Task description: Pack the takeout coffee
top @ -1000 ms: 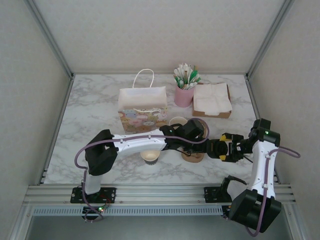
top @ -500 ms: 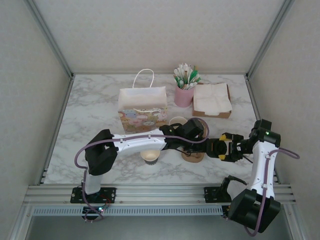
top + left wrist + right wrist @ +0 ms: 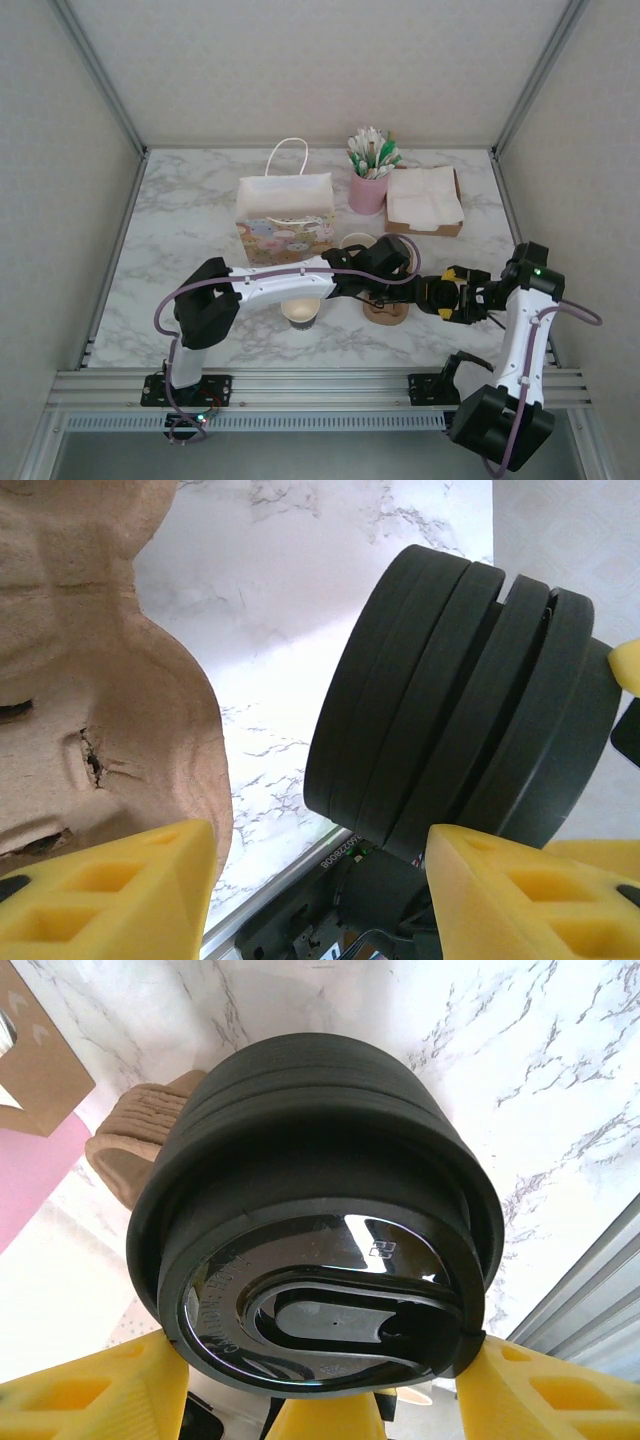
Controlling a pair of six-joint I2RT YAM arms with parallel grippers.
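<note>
The stack of black lids (image 3: 310,1210) is clamped by the right gripper (image 3: 320,1398) at centre frame. The left gripper (image 3: 320,880) is set half open at its edge, empty. Only the end lid should be pinched and drawn off squarely. The takeout coffee (image 3: 301,312) is seen lidless at lower centre.

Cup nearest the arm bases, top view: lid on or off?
Off. The cup stands upright, and its open mouth shows the tan interior; no black lid sits on it.

Right tool (image 3: 425,296) with its lid stack (image 3: 310,1260) almost unmoved.
</note>
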